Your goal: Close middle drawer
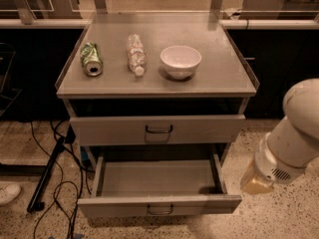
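The middle drawer is pulled far out of the grey cabinet, so its empty rectangular tray shows. Its flat front faces me low in the view and carries a small loop handle. Above it sits another drawer front with its own handle, only slightly out. My white arm comes in from the right edge. The gripper is at its tan lower end, to the right of the open drawer's right front corner and apart from it.
On the cabinet top lie a green can and a clear plastic bottle, both on their sides, and a white bowl stands upright. Black cables and a dark bar lie on the floor at the left. A white shoe is at the far left.
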Controlling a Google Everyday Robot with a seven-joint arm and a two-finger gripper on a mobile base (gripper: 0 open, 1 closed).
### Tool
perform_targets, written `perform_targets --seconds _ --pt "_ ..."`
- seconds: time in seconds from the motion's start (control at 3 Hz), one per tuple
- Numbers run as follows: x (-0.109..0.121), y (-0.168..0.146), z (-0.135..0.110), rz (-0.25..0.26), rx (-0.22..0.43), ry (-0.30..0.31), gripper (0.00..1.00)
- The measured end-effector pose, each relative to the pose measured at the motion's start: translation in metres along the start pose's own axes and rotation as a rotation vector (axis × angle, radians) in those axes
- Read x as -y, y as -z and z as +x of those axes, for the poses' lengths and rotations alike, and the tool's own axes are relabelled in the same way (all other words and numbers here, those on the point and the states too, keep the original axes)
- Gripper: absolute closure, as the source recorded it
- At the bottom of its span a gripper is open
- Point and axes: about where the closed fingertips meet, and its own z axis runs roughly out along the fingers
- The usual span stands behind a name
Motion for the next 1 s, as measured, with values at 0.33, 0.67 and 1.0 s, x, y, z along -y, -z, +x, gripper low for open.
perform_targets --seconds 0.33,0.67,1.0 --pt "-0.005 -0.054 0.013 -0.05 -0.024 -0.037 1.0" --pt "-0.008 -0.104 0.023 -0.108 -0.042 -0.055 1.0" --pt "-0.008 -0.104 0.023 -0.108 -0.042 -0.055 1.0"
